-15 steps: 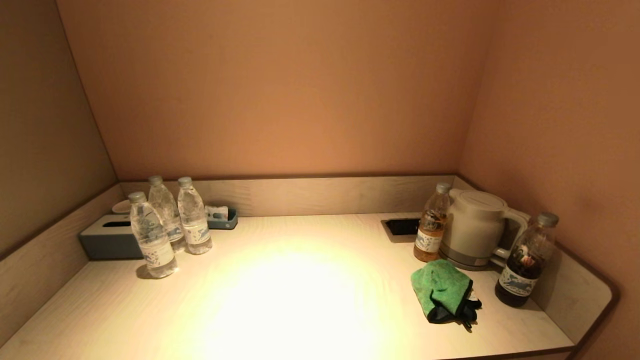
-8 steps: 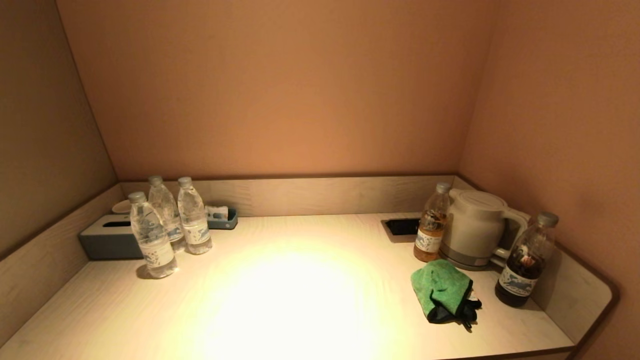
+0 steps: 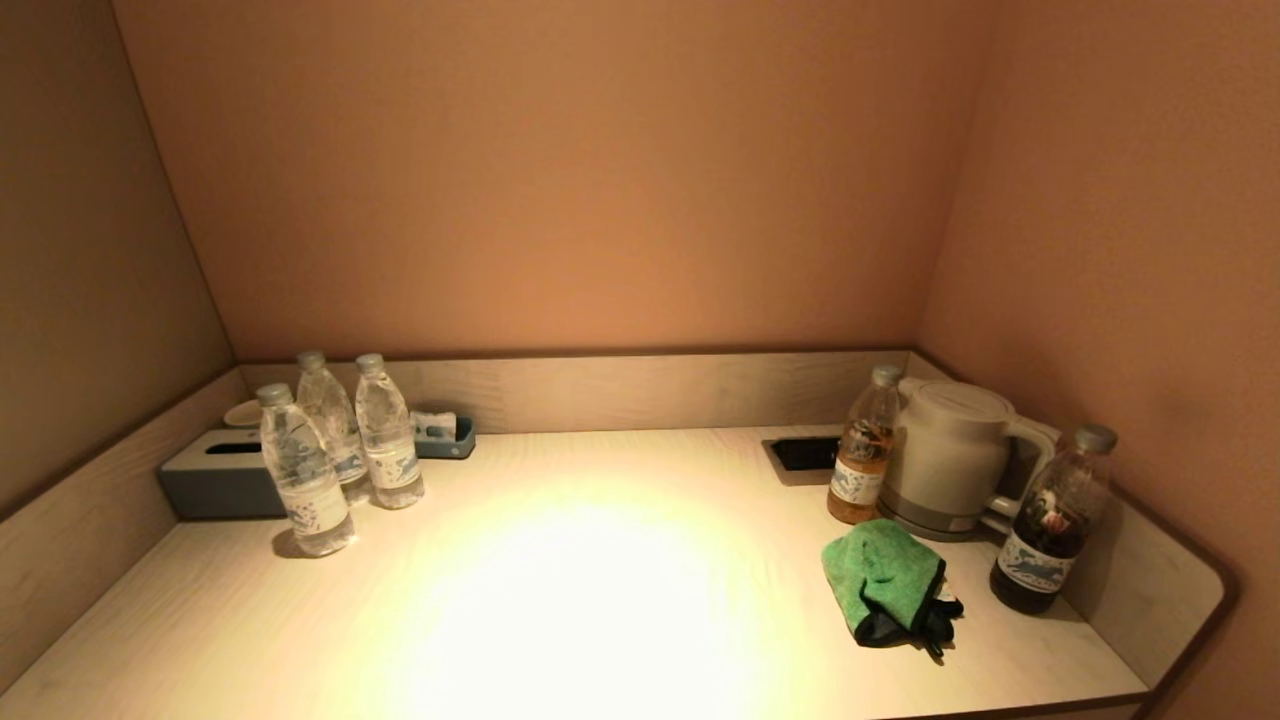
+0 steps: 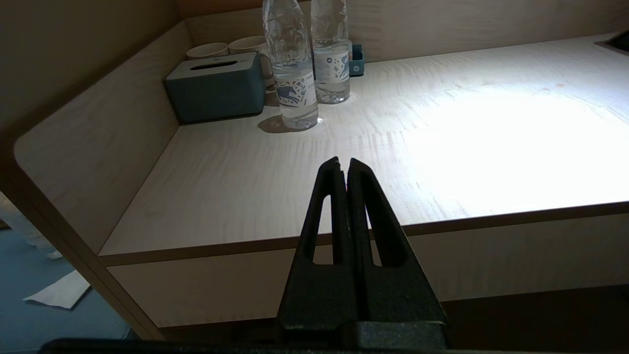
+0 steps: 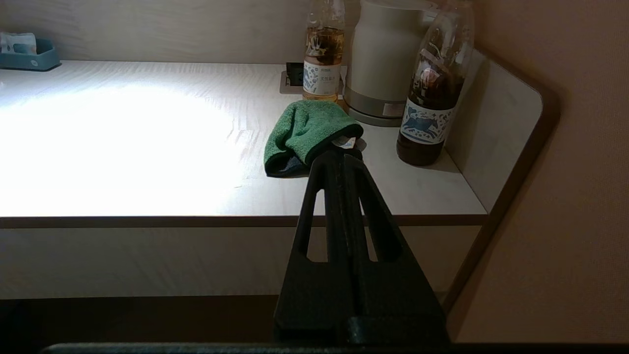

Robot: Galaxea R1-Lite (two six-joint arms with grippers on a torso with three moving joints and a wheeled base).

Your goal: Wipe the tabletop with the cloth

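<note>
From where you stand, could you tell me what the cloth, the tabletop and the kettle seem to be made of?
The cloth looks like green microfibre: soft nap, limp folds, dark edging. The tabletop seems pale wood-grain laminate with a matte sheen, going by its streaked grain. The kettle is probably smooth matte plastic, though coated metal is possible.

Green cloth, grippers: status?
Left gripper and right gripper shut, empty, short of the table edge. Crumpled green cloth untouched near white kettle. Dark-drink bottle and amber-drink bottle flank it.
</note>
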